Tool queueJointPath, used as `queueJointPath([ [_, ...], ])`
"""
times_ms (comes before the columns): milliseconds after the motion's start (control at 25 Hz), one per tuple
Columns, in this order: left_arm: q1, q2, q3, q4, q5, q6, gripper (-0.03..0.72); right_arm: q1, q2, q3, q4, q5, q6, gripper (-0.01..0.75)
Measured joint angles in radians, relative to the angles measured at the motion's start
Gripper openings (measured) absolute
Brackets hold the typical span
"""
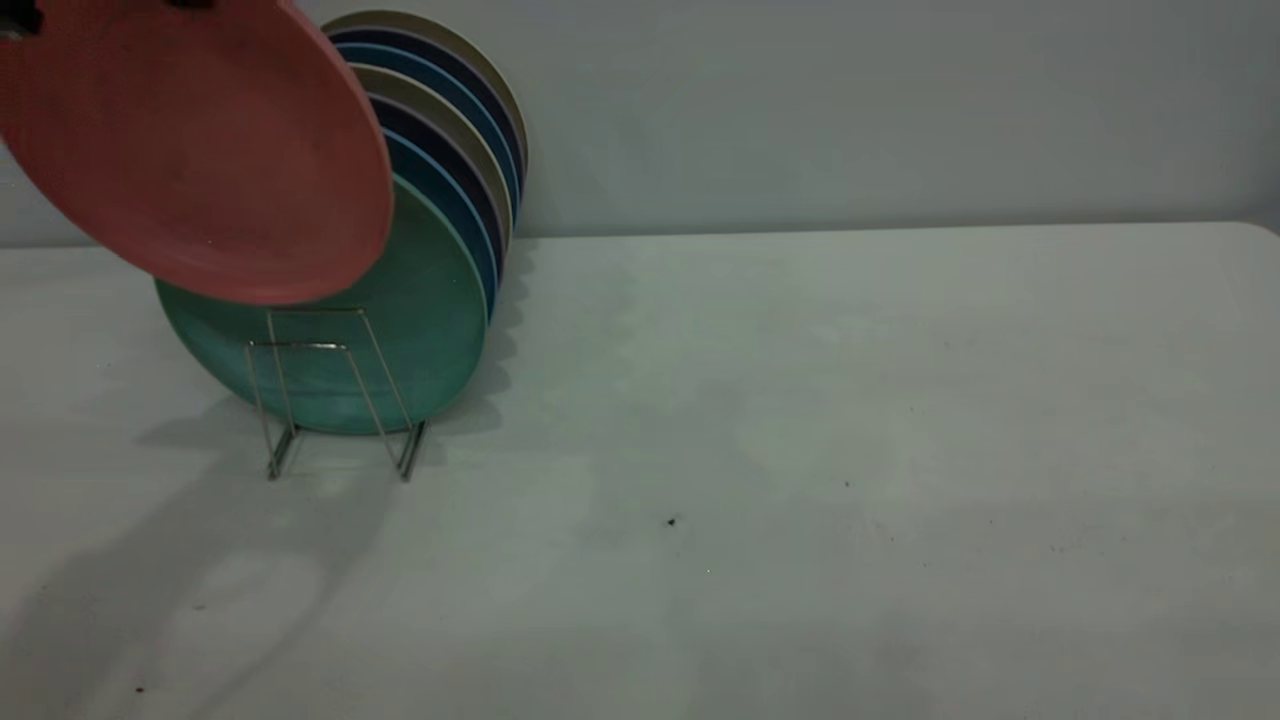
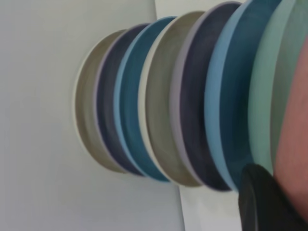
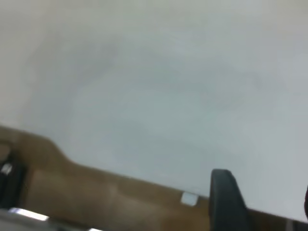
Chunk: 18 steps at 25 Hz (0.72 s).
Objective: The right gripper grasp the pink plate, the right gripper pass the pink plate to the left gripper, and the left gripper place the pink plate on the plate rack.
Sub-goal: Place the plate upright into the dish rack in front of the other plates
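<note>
The pink plate point(image 1: 190, 150) hangs tilted in the air at the upper left, above and in front of the plate rack point(image 1: 335, 395); its lower edge overlaps the green plate point(image 1: 420, 320) in the rack's front slot. My left gripper is shut on the pink plate's upper rim, and only a black bit of it point(image 1: 18, 18) shows at the frame's top. In the left wrist view one black finger point(image 2: 262, 204) lies against the pink plate point(image 2: 293, 144). My right gripper point(image 3: 267, 204) is open and empty over the table edge, out of the exterior view.
Several plates stand in the rack behind the green one: blue, dark navy and beige point(image 1: 450, 150), also in the left wrist view point(image 2: 168, 96). Two free wire loops stand in front of the green plate. The white table point(image 1: 800, 450) spreads to the right; a wall stands behind.
</note>
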Motion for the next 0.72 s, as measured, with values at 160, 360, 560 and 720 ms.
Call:
queueJointPath([
  [160, -0.012, 0.025, 0.0, 0.0, -0.011, 0.016, 0.07, 0.0, -0.05, 0.002, -0.035, -0.005, 0.007, 0.403],
  [360, -0.012, 0.047, 0.0, 0.0, -0.011, 0.035, 0.07, 0.0, -0.057, 0.023, -0.05, -0.046, 0.028, 0.403],
  [560, -0.012, 0.054, 0.001, -0.002, -0.009, 0.038, 0.07, 0.0, -0.057, 0.025, -0.052, -0.048, 0.035, 0.403],
  [720, -0.012, 0.054, 0.012, -0.014, -0.011, 0.041, 0.07, 0.0, -0.057, 0.025, -0.052, -0.049, 0.036, 0.403],
])
